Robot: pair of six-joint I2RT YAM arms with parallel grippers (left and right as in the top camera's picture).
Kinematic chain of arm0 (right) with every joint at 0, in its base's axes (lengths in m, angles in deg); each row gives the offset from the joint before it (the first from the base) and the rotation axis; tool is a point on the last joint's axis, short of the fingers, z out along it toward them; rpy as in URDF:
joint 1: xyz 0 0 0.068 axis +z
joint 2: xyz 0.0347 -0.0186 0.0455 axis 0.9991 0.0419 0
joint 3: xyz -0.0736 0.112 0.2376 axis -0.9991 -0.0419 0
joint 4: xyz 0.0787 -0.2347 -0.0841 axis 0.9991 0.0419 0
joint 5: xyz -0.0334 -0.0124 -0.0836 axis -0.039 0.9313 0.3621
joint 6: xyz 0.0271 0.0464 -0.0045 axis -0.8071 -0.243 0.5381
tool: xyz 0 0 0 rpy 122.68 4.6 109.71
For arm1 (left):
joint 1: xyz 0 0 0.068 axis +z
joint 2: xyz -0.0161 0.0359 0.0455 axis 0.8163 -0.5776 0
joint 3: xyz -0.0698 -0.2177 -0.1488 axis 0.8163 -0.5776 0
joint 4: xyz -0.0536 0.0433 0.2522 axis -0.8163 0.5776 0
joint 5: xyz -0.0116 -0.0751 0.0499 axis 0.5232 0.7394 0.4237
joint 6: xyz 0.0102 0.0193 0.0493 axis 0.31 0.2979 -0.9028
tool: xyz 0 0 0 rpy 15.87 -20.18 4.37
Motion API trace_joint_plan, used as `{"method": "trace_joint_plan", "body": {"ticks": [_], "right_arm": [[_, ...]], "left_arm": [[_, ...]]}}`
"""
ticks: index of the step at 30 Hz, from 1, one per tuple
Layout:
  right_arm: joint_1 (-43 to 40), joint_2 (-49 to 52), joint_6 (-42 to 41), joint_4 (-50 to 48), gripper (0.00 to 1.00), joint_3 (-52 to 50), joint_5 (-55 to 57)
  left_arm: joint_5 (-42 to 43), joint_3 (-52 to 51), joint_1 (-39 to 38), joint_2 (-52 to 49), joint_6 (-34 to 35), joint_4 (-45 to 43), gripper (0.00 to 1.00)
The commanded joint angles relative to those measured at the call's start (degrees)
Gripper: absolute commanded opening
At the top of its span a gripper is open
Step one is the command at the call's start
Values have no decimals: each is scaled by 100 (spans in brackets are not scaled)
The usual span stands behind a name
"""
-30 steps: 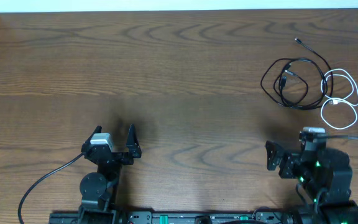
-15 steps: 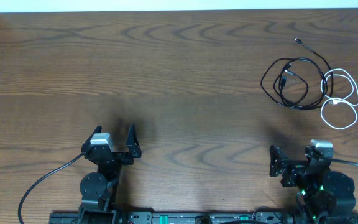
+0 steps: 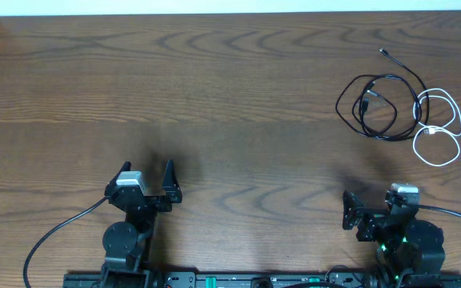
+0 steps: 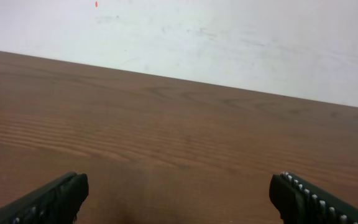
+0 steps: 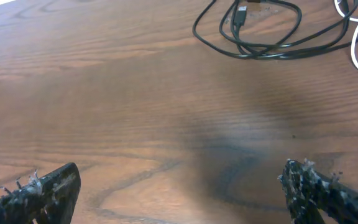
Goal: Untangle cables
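1. Over to the left arm first: it sits folded low at the near edge of the brown wood-grain table, left of the table's middle, with its wrist pointing toward the far edge.
2. The left gripper has its jaws spread wide, and there's nothing between them. The left wrist view shows only bare wood in the gap.
3. Now the right arm: it's tucked in at the table's near edge on the right side, hunched over its base and also facing the far edge.
4. The right gripper is gaping wide too and holds nothing. From the right wrist camera both fingers frame bare tabletop, with the cables lying well ahead of them.
5. And there's the tangle, out on the table's right side, past the halfway line toward the far edge and well apart from both grippers.
6. The thin black cable with small plug ends lies in loose overlapping loops that spread wider side to side. One loose tail runs off toward the table's far edge, and its plug tip points far and slightly left.
7. The thin white cable, the shorter one, forms two loops stacked near to far, so its long axis runs toward the table's far edge.
8. The white loops sit at the black coil's right side, closer to the table's right edge, and the two cables cross there.
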Motion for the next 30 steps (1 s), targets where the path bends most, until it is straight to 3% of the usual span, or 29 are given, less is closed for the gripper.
{"method": "trace_joint_plan", "body": {"ticks": [1, 20, 30], "right_arm": [[-50, -63, -9, -74, 99, -33, -11], [-125, -68, -9, -2747, 99, -483, -11], [-125, -68, -9, -3134, 99, -522, -11]], "left_arm": [[-15, -120, 24, 33, -98, 210, 98], [-15, -120, 24, 33, -98, 210, 98], [-15, -120, 24, 33, -98, 212, 98]]}}
